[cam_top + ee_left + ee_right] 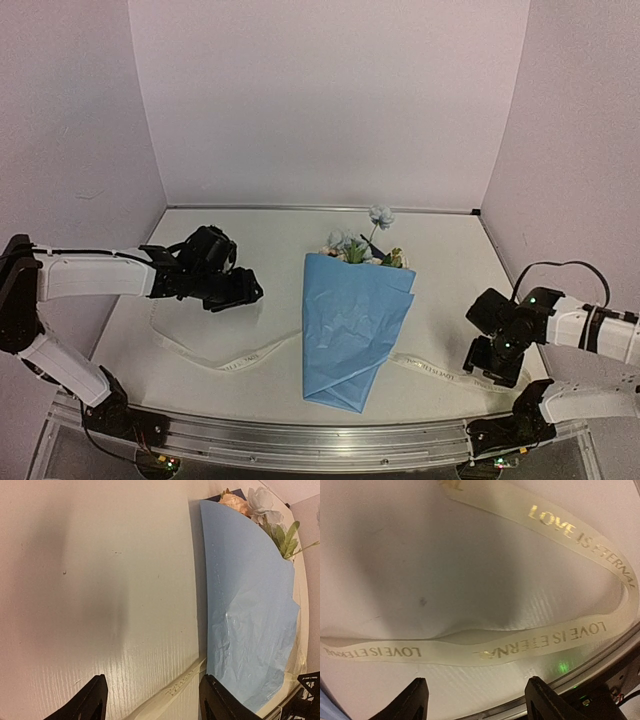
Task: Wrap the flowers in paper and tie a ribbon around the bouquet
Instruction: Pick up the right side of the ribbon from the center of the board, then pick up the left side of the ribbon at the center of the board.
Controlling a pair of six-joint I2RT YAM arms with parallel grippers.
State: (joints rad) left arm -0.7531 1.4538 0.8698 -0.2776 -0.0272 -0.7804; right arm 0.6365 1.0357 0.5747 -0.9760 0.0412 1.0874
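Wrapping looks done to me, tying hasn't started. The bouquet (355, 330) lies in the middle of the worktop (250, 235), long axis running near to far: pointed paper tip toward the arms, flowers (365, 245) sticking out the far end.

The ribbon (235, 357) runs crosswise to that. It goes out of sight at the paper's left edge low on the cone and comes out on the right, so I reckon it passes underneath. Both tails lie flat on the worktop, not crossed or knotted.

This is what the next move hangs on:
- The right claw (490, 378) points down right over the right tail. In its wrist view the ribbon folds back on itself in a loop just past the fingertips. Fingers spread wide, nothing between them.
- The left claw (245, 292) sits left of the bouquet, also wide open and empty. In its wrist view the left tail crosses the gap just ahead of its fingers, and the paper edge is off to the right.

So each arm is nearest its own tail, and the right one looks better lined up.

Count: one bouquet, one ribbon (two free tails), two claws. There are a handful of blooms, too small to count exactly.
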